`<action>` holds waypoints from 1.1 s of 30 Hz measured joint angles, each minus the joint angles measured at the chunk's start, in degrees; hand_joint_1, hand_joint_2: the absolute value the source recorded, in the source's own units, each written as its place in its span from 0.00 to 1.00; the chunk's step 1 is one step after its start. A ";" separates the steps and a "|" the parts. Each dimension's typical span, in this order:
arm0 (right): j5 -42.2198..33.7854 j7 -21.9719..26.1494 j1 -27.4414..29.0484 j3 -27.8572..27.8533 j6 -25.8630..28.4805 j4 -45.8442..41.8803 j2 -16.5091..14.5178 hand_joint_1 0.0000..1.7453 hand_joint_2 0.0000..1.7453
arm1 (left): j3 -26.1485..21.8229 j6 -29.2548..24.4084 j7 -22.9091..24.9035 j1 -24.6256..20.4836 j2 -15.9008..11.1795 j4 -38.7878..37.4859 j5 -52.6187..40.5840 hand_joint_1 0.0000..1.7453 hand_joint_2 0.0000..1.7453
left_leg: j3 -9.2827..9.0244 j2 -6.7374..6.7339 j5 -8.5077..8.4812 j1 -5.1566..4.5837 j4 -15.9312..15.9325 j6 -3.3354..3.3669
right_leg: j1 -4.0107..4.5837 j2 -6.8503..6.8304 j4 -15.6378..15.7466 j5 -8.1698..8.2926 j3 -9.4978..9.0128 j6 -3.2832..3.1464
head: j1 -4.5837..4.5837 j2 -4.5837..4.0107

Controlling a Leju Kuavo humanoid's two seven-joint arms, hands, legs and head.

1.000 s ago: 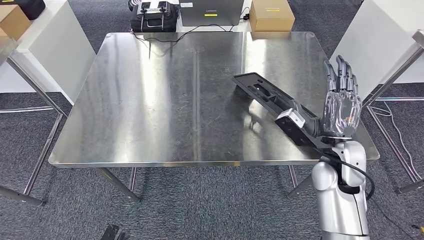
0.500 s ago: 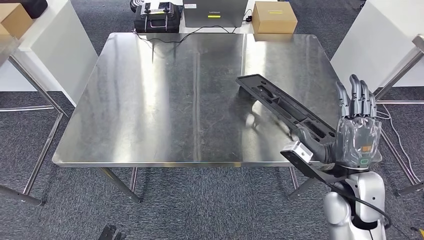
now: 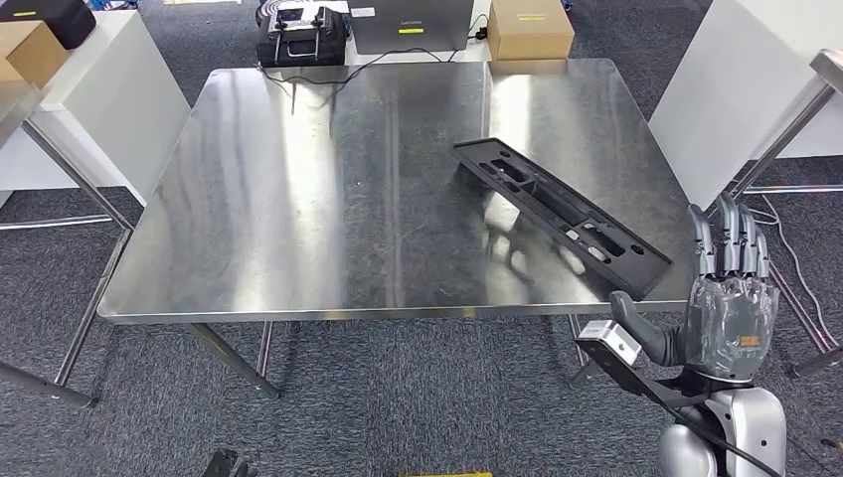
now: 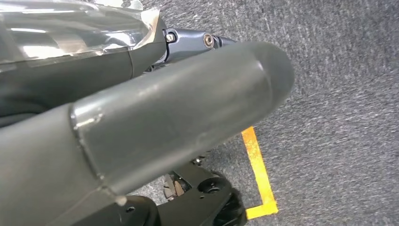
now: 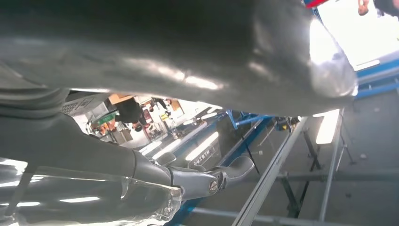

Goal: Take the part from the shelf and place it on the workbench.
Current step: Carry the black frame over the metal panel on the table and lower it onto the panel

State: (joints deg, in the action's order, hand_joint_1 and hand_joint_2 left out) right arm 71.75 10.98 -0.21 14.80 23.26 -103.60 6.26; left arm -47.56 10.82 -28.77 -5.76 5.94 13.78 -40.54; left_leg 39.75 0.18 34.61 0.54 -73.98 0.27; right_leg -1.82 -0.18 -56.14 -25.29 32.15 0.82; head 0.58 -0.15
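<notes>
You can see the black part [image 3: 560,215] lying flat by the table's [image 3: 298,199] right edge — your right hand [image 3: 731,313] holds nothing, fingers [image 3: 731,243] spread wide.

I stand in what looks like a workshop or robotics test floor: a bare stainless-steel workbench [image 3: 328,199] on grey carpet [image 3: 378,397]. Beyond it lie a black equipment case [image 3: 303,30], a laptop [image 3: 413,25] and cardboard boxes [image 3: 530,30]. Yellow tape [image 4: 259,174] marks the floor.

Steel workbench [image 3: 328,189], long black part [image 3: 559,215] lying near its right edge
</notes>
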 joint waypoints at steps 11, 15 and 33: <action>-2.24 2.43 0.77 -1.48 -0.88 -1.05 -0.49 0.00 0.00 | -0.48 -0.28 1.49 0.21 -1.10 -0.32 0.95 0.00 0.00 | -9.44 0.02 -7.39 -0.13 17.20 2.92 | 0.10 0.08 -4.87 -2.05 3.48 2.15 | -0.41 0.00; -3.73 4.00 1.44 -1.84 -1.07 -1.24 -0.26 0.00 0.00 | -1.95 -1.81 3.07 0.77 -2.57 -0.75 2.19 0.00 0.00 | -7.14 -0.26 -9.07 -0.80 17.09 3.76 | 0.29 0.11 -17.35 -8.19 7.00 1.89 | -0.62 0.00; -1.64 2.73 3.44 -2.20 1.33 -1.91 0.44 0.00 0.00 | -3.73 3.82 -2.16 2.79 -4.26 -2.09 -1.05 0.00 0.00 | -4.37 0.03 -3.50 0.53 3.93 -0.80 | 0.39 -0.56 0.57 1.66 1.16 -0.41 | -0.24 0.00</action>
State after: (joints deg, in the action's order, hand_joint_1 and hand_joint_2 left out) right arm 70.11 13.70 3.24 12.60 24.59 -105.51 6.70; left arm -51.29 14.64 -30.93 -2.97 1.68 11.69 -41.60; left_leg 35.38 0.21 31.11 1.07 -70.05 -0.53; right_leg -1.43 -0.74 -55.58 -23.63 33.31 0.42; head 0.35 -0.15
